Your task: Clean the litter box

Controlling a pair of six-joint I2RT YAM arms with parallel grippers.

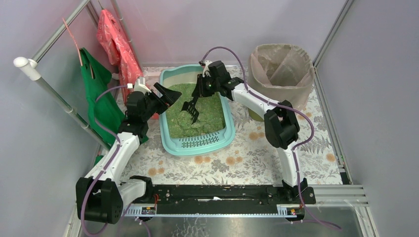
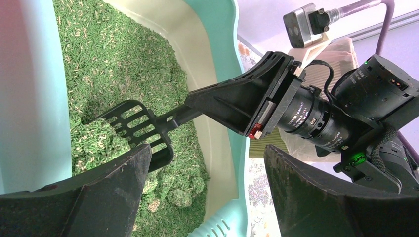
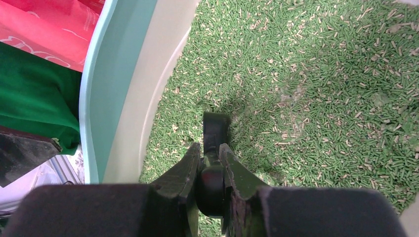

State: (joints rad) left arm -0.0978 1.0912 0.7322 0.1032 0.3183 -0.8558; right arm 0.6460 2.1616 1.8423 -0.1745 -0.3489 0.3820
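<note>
Right gripper [image 3: 210,150] nearest lens: jaws nearly closed, clamped on the handle of black scoop [image 3: 215,129]. Scoop head ahead of fingers, low over green granules [image 3: 321,74]; contact unclear.

Litter box [image 1: 197,146] directly beneath right gripper.
- Handling: rigid plastic, loaded, judged heavy; smooth wall probably slippery.
- Hold: take by wide rim to steady.
- Granules: loose, spill readily; keep scoop level.

Left gripper [image 1: 165,95] over box's left rim, jaws wide apart, empty.

Lined bin [image 1: 280,66] to right of right gripper.

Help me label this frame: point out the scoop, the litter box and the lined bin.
scoop [image 2: 141,129], left wrist view, slotted head.
litter box [image 1: 200,142], top external view, grille step.
lined bin [image 1: 304,79], top external view, bag-covered right wall.
</note>
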